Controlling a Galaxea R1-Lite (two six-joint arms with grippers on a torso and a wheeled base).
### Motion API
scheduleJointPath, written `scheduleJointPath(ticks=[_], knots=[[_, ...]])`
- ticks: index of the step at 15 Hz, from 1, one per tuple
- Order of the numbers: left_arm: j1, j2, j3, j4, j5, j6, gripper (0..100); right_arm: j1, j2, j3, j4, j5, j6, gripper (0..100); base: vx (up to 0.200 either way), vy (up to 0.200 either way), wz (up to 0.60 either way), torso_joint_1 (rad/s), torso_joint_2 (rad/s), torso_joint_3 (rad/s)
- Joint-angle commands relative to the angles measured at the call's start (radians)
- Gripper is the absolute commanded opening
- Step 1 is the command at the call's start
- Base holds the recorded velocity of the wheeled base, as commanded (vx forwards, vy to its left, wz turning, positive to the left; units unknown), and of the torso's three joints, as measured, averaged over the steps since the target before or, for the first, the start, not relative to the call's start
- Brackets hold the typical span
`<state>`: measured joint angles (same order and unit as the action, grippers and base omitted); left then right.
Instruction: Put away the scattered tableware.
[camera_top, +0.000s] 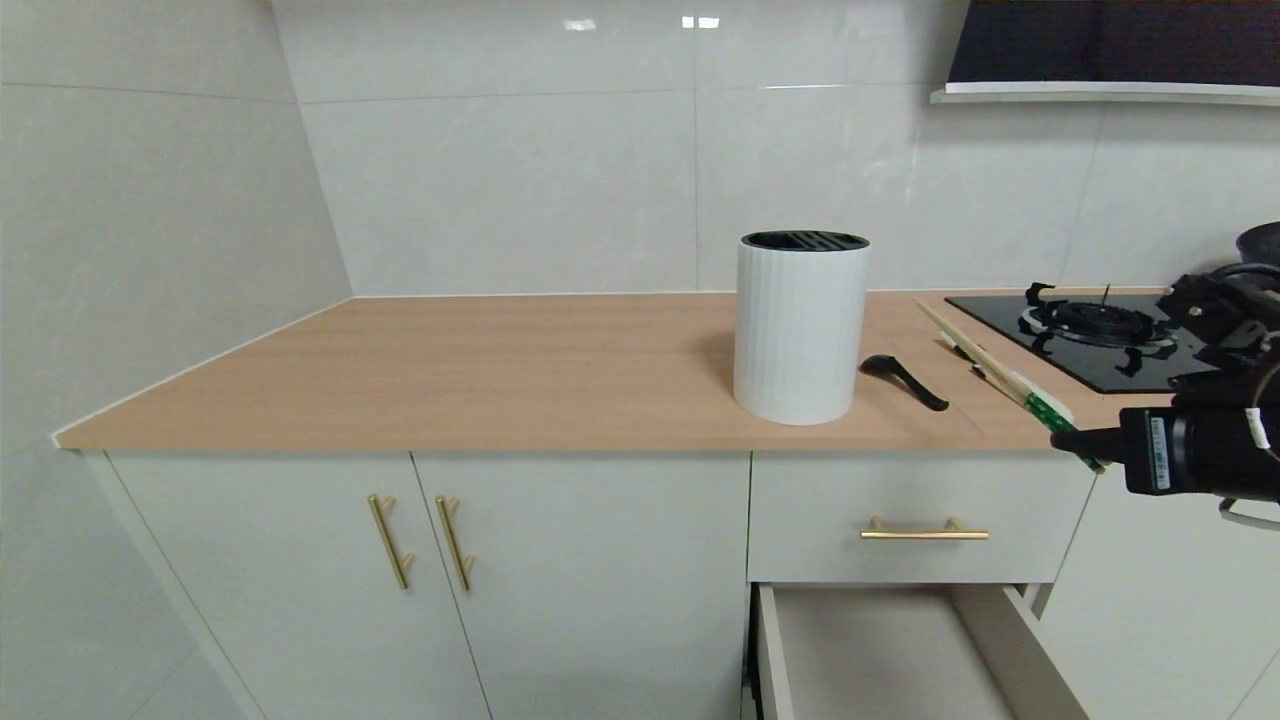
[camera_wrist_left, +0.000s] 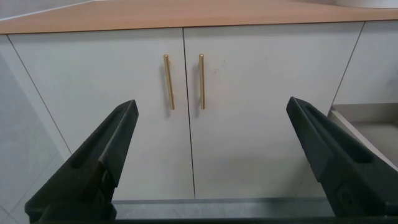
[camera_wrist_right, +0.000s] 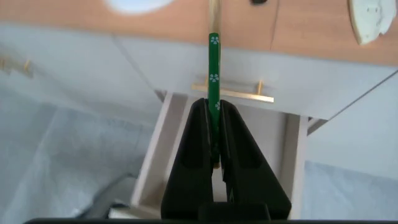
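You see white holder (camera_top: 800, 330), vertical ribs, black slotted top. Black spoon (camera_top: 903, 380). Pale wood chopsticks (camera_wrist_right: 214, 68) with green ends and white flower dots. Light wood-grain table (camera_top: 450, 370). Your right fingers (camera_wrist_right: 189, 162) black. Gold drawer handle (camera_top: 923, 534) on white cabinet (camera_top: 600, 560).

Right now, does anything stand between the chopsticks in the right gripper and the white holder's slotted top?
Nothing visible blocks it. The right gripper is shut on the chopsticks at the front edge of the counter. Only the black spoon lies flat on the counter between them and the white holder, well below its slotted top.
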<state>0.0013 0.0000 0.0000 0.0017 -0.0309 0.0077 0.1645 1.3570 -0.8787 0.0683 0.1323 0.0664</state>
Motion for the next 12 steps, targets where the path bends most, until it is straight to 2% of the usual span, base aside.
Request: scheduleJointPath(ticks=[1, 7, 8, 12], knots=[[0.0, 0.0, 0.0, 0.0, 0.0, 0.0, 100, 0.0, -0.098, 0.038, -0.002, 0.018, -0.014, 0, 0.0, 0.0, 0.0, 0.0, 0.0, 0.0], [0.0, 0.0, 0.0, 0.0, -0.001, 0.0, 100, 0.009, -0.104, 0.092, -0.002, 0.027, -0.123, 0, 0.0, 0.0, 0.0, 0.0, 0.0, 0.0], [0.0, 0.0, 0.0, 0.0, 0.0, 0.0, 100, 0.009, -0.104, 0.096, -0.002, 0.061, -0.131, 0, 0.0, 0.0, 0.0, -0.046, 0.11, 0.076], [0.0, 0.0, 0.0, 0.0, 0.0, 0.0, 100, 0.009, -0.113, 0.116, -0.002, 0.09, -0.178, 0, 0.0, 0.0, 0.0, -0.141, 0.37, 0.229]])
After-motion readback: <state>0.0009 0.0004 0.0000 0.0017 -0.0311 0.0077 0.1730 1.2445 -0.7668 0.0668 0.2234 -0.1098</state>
